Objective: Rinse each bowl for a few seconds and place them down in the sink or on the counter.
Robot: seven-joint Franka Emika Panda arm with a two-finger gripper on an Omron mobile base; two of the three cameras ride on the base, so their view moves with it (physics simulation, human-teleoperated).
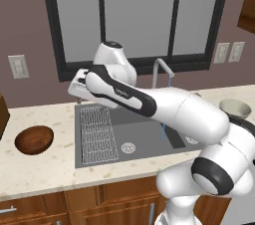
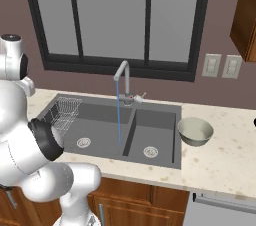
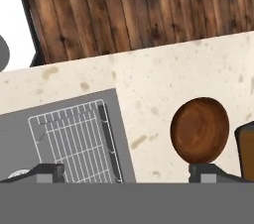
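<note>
the dark reddish-brown round wooden bowl sits in the lower right of the hand view, just above the right fingertip, so it's off to that side of the gripper, not centred between the tips. you need to shift toward it before going down. the bowl is round, so no long axis to line up with; take it by the rim.

in the left base view the same bowl rests upright on the beige speckled stone counter at the left of the frame, apart from the left edge of the dark grey double-basin sink with its wire grid rack in the left basin.

the gripper stands wide, fingertips far apart, holding nothing.

arm pose: the white arm reaches from the lower right of the left base view up and across the sink toward the upper left, hand above the sink's left back corner, camera tilted toward the counter.

the pale grey-green round bowl sits on the counter right of the sink in the right base view, well apart from the hand. the curved grey faucet is running a thin stream into the sink. judging by this, neither bowl is rinsed yet.
</note>
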